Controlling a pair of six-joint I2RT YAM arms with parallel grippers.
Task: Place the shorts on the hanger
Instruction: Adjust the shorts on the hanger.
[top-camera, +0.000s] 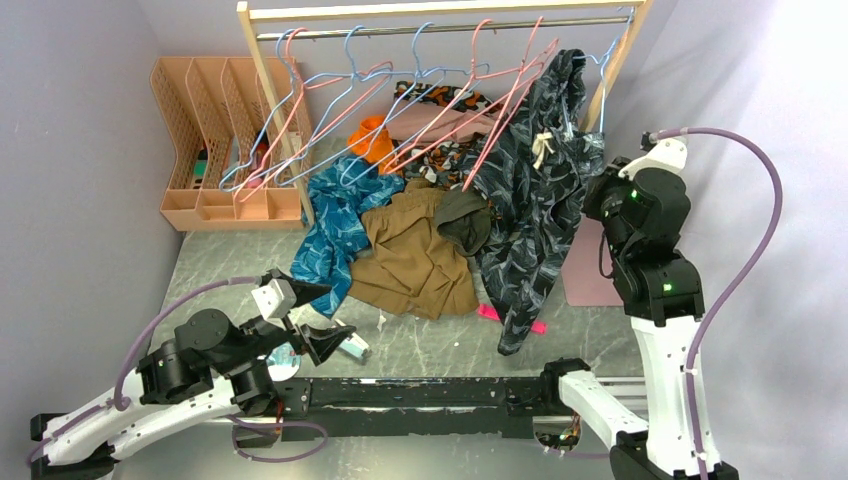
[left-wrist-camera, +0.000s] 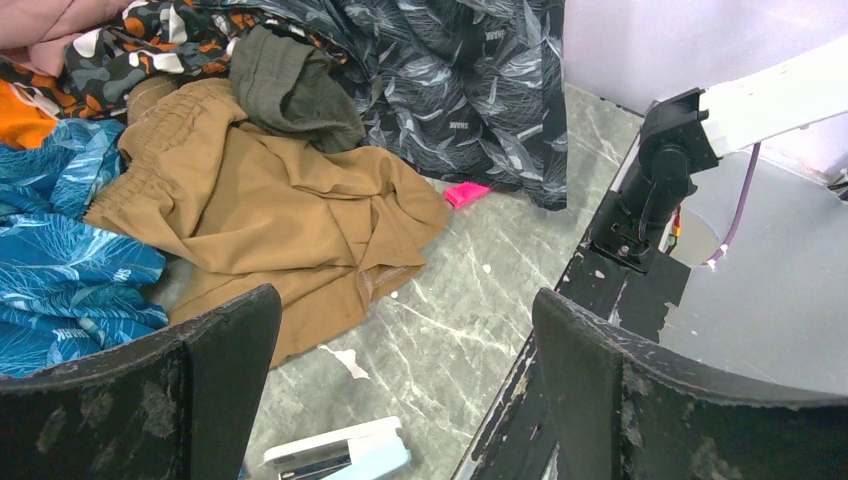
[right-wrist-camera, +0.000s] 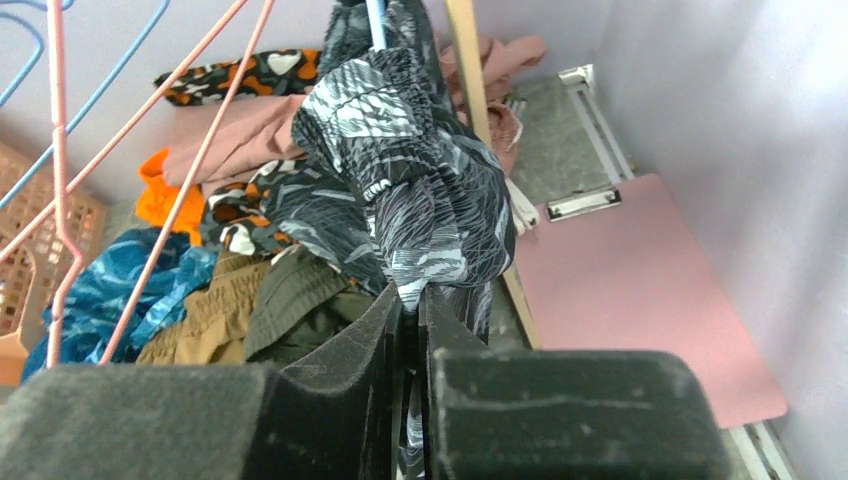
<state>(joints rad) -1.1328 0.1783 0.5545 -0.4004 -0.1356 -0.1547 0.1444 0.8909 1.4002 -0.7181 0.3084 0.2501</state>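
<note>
The dark leaf-print shorts (top-camera: 535, 200) hang in a long drape at the right end of the rail, over a light-blue wire hanger (top-camera: 612, 45) whose hook sits on the bar. My right gripper (top-camera: 592, 195) is up beside them, shut on a fold of the shorts (right-wrist-camera: 400, 180); the fabric is pinched between the pads (right-wrist-camera: 412, 300). A short piece of the hanger's blue wire (right-wrist-camera: 375, 20) shows above the bunched cloth. My left gripper (top-camera: 320, 322) stays low at the front left, open and holding nothing (left-wrist-camera: 405, 340). From there the shorts' hem (left-wrist-camera: 470, 90) hangs down to the table.
A teal garment (top-camera: 335, 215), a brown garment (top-camera: 415, 255) and other clothes lie piled under the wooden rack. Pink and blue hangers (top-camera: 420, 100) hang along the rail. A peach file rack (top-camera: 215, 140) stands back left. A pink clipboard (right-wrist-camera: 640, 290) lies right. A stapler (left-wrist-camera: 340, 455) lies below my left jaws.
</note>
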